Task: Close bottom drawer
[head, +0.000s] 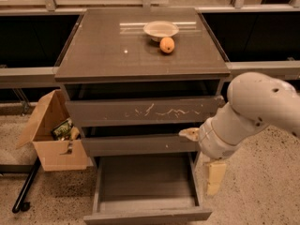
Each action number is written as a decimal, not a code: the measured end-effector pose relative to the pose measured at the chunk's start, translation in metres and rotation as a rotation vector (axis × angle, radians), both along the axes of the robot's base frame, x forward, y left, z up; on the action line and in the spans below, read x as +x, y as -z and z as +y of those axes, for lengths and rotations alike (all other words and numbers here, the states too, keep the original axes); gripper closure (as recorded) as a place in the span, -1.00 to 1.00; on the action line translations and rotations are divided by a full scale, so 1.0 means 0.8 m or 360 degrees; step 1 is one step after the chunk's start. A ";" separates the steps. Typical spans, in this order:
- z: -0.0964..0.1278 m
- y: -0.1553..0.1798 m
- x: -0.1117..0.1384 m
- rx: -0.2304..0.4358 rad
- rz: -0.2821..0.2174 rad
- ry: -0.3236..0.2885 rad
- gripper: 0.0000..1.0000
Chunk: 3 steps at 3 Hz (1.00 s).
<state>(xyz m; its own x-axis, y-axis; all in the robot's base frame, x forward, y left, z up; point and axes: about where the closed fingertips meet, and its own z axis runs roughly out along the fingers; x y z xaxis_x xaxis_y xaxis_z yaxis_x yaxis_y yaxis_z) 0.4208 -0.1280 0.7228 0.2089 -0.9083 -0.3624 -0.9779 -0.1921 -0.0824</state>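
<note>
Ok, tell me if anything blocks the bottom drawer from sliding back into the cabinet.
Nothing visible does. The bottom drawer is pulled out, nothing showing inside it. The gripper sits by the drawer's right side, level with the middle drawer, seemingly outside the sliding path.

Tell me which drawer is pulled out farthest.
The bottom drawer, its grey interior exposed; the scratched top drawer and middle drawer barely protrude. The gripper is at its right side.
</note>
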 end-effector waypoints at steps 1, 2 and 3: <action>-0.008 0.069 -0.026 0.0079 0.0098 -0.0126 -1.00; -0.015 0.136 -0.052 0.0162 0.0208 -0.0189 -1.00; -0.020 0.209 -0.079 0.0259 0.0345 -0.0207 -1.00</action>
<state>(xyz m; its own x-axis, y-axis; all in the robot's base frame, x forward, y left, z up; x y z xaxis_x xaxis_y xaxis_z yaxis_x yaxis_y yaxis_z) 0.3574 -0.1442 0.5559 0.2219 -0.8054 -0.5496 -0.9440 -0.3185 0.0856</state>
